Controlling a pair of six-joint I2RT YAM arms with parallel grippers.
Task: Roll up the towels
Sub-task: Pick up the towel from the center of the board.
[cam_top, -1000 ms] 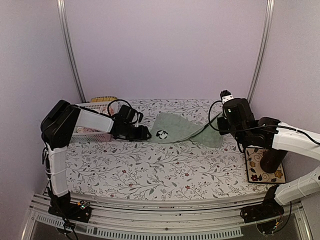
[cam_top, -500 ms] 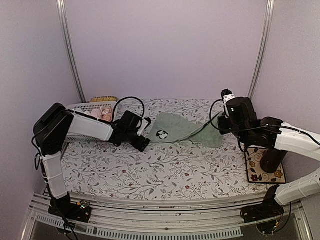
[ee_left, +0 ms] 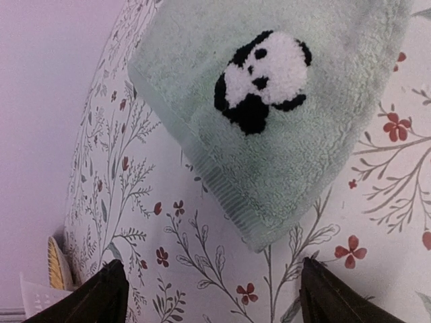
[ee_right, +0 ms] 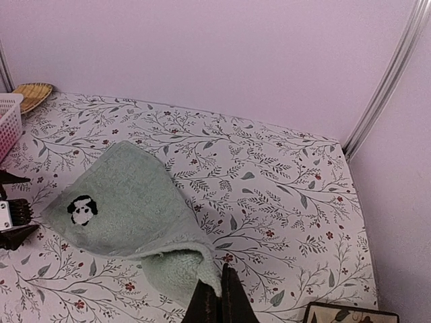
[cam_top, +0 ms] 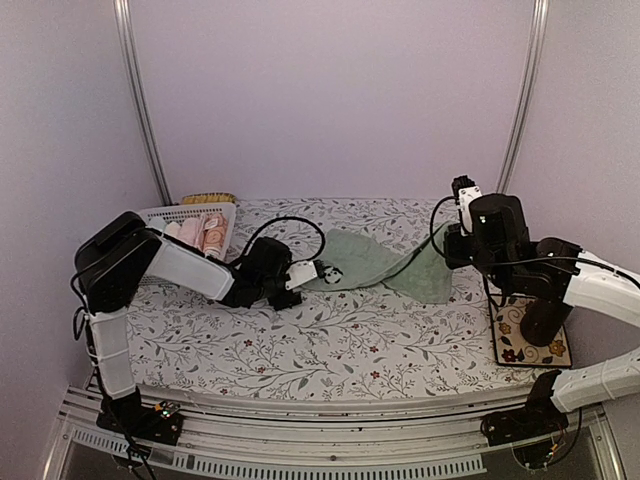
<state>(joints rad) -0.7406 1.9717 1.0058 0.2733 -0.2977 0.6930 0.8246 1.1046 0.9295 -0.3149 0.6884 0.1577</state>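
Observation:
The pale mint green towel (cam_top: 372, 260) lies spread on the flowered table, its panda mark (cam_top: 330, 271) near the left corner. My left gripper (cam_top: 305, 278) is open, low on the table, with the towel's corner (ee_left: 262, 232) just ahead of the gap between its fingertips (ee_left: 108, 296). My right gripper (ee_right: 221, 288) is shut on the towel's right edge (ee_right: 178, 266), which curls up off the table. In the top view it (cam_top: 447, 268) sits at the towel's right end. The orange-salmon towel (cam_top: 205, 232) lies in the basket.
A white lattice basket (cam_top: 180, 214) stands at the back left, with a yellow woven item (cam_top: 207, 199) behind it. A flowered tile (cam_top: 530, 340) lies at the right, by the right arm. Back wall and corner posts close in the table.
My left gripper has turned and opened wider at the towel's left corner. My right gripper has drawn the towel's right edge slightly right and up.

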